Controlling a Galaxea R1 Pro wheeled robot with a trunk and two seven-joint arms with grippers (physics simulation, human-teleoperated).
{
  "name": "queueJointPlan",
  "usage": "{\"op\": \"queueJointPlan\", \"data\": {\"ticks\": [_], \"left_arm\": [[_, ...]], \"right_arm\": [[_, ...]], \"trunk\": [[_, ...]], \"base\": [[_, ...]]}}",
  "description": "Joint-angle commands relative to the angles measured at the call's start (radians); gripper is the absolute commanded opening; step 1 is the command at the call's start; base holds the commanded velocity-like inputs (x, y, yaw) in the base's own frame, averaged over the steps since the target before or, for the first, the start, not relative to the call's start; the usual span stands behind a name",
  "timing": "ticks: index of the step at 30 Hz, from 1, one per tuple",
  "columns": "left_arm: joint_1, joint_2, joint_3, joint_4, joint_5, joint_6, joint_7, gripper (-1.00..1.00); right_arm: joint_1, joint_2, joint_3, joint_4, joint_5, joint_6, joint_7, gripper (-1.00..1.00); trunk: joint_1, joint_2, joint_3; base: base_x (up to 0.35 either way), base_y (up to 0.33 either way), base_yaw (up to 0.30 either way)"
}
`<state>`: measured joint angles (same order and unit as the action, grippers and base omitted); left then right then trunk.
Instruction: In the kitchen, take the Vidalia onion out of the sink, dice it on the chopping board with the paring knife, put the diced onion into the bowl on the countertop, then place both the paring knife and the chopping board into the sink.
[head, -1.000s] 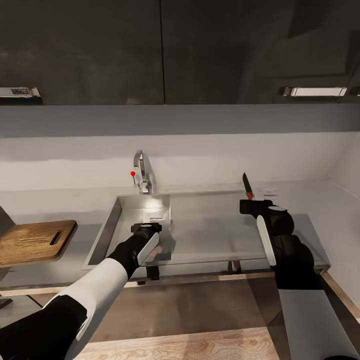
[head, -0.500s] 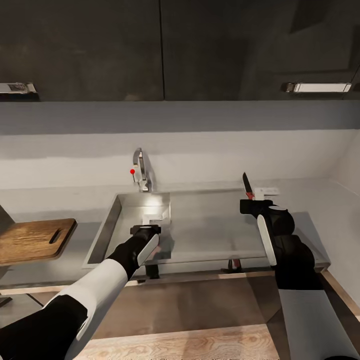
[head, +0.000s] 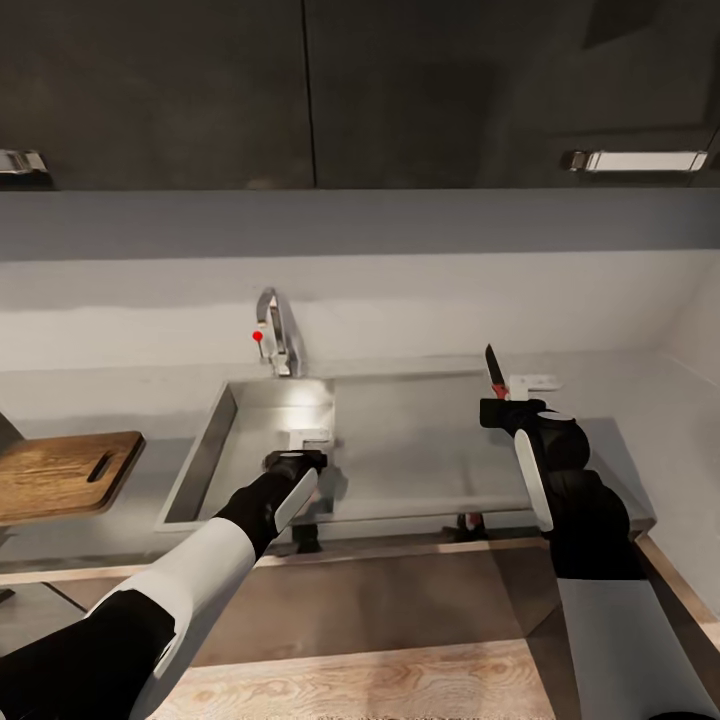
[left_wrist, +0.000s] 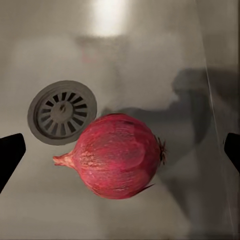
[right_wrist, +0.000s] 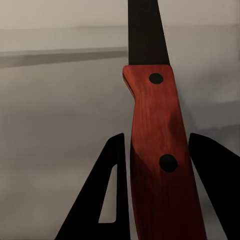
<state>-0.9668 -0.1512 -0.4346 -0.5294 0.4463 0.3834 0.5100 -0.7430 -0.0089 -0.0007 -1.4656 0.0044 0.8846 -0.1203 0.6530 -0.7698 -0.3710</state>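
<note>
Onion (left_wrist: 116, 156) lay in the sink (head: 200, 455) by the drain (left_wrist: 62, 112), between the left gripper's (left_wrist: 120, 150) spread jaws; the right gripper (right_wrist: 152, 187) clamped the paring knife (right_wrist: 155, 145).

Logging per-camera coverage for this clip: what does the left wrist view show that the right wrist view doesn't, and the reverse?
Left wrist view: the onion, red-skinned, lying on the sink floor beside the round drain, between the open left gripper fingertips, untouched.

Right wrist view: the paring knife, reddish handle clamped between the right gripper fingers, dark blade pointing away.

Shared: plain grey surfaces behind; each looks along its own gripper's dark fingers.
</note>
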Motion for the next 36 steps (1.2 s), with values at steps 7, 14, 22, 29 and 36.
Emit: {"op": "queueJointPlan", "data": {"ticks": [7,14,22,29,36], "left_arm": [[-0.001,0.003,-0.007,0.002,0.009,0.004,-0.029,1.00],[-0.001,0.004,-0.007,0.014,0.009,0.005,-0.037,1.00],[-0.001,0.005,-0.007,0.015,0.009,0.004,-0.038,1.00],[-0.001,0.005,-0.007,0.017,0.009,0.004,-0.038,1.00],[-0.001,0.005,-0.007,0.030,0.009,0.003,-0.038,1.00]], "right_arm": [[0.000,0.000,0.001,-0.001,0.000,0.005,-0.002,-1.00],[-0.001,0.000,0.001,-0.001,0.001,0.005,-0.002,-1.00],[-0.001,0.000,0.001,-0.001,0.000,0.005,-0.002,-1.00],[-0.001,0.000,0.001,-0.001,0.001,0.005,-0.002,-1.00],[-0.001,0.000,0.001,-0.001,0.002,0.005,-0.002,-1.00]], "trunk": [[0.000,-0.001,-0.013],[0.000,-0.001,-0.024],[0.000,-0.001,-0.037],[0.000,-0.001,-0.049],[0.000,-0.001,-0.060]], "base": [[0.000,-0.001,0.000],[0.037,0.000,0.000],[0.194,0.000,0.000],[0.186,0.000,0.000],[-0.055,0.079,0.000]]}}
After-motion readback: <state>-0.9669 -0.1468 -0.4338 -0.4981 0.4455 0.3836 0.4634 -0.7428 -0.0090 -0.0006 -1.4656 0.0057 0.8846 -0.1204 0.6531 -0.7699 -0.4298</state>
